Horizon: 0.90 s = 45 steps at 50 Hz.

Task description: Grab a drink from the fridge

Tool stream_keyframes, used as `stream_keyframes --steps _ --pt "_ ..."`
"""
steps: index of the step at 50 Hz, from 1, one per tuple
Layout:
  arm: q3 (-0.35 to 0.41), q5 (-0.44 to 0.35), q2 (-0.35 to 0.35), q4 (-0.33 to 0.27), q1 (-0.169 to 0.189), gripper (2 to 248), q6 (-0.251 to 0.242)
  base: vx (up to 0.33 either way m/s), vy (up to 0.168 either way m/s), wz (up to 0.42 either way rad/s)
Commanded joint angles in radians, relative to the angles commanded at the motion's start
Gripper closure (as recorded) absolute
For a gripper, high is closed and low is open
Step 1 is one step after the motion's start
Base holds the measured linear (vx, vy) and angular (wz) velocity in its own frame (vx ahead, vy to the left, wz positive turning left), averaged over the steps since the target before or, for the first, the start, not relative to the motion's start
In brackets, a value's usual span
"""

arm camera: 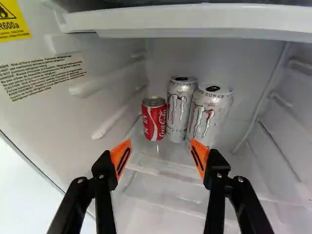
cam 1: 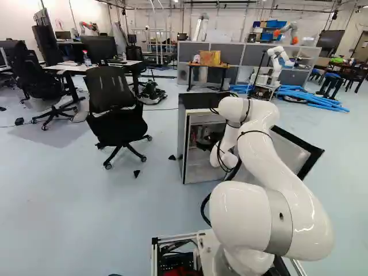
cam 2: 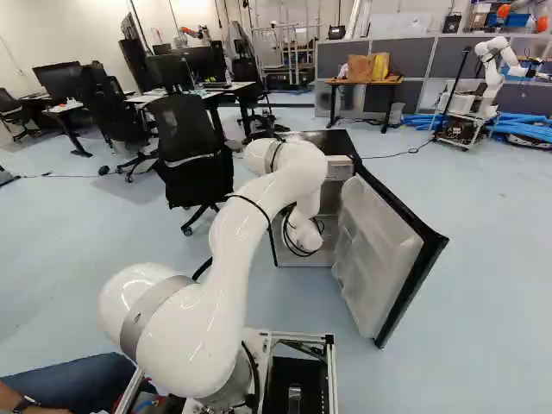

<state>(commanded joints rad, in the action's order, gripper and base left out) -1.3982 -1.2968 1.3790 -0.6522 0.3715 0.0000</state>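
At the left of my left base view, a black office chair [cam 1: 112,112] stands on the floor [cam 1: 63,213], apart from the fridge [cam 1: 183,150]. The fridge is open near the middle, and my white arm [cam 1: 259,129] reaches into it. At the end of the arm is the black hand [cam 1: 209,141], inside the opening.

Through my wrist view, I follow the inside of the fridge from the side wall [arm camera: 44,73] with the yellow label [arm camera: 10,23]. First comes the short red can [arm camera: 154,121], upright near the shelf's back corner on that wall's side. Just beside it stands a tall silver can [arm camera: 180,109] near the back edge, then a second silver can [arm camera: 207,117] a little nearer to me. All three stand upright on the shelf [arm camera: 161,195].

I have the hand [arm camera: 160,146] wide, both orange pads [arm camera: 123,157] short of the cans. The red can is ahead of the gap; the first silver can is ahead too, toward the farther finger from the label, and the second is ahead of that finger.

To the right of the arm in my right base view, the door [cam 2: 379,250] hangs open. Farther right, across the room, is another robot [cam 2: 490,73].
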Motion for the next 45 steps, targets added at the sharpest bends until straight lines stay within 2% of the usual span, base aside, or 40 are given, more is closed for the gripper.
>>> stream_keyframes --steps 20,45 --pt "-0.006 0.0 0.003 0.0 -0.003 70 0.0 0.0 0.0 0.0" --pt "-0.055 0.0 0.028 0.0 -0.02 70 0.0 0.0 0.0 0.0"
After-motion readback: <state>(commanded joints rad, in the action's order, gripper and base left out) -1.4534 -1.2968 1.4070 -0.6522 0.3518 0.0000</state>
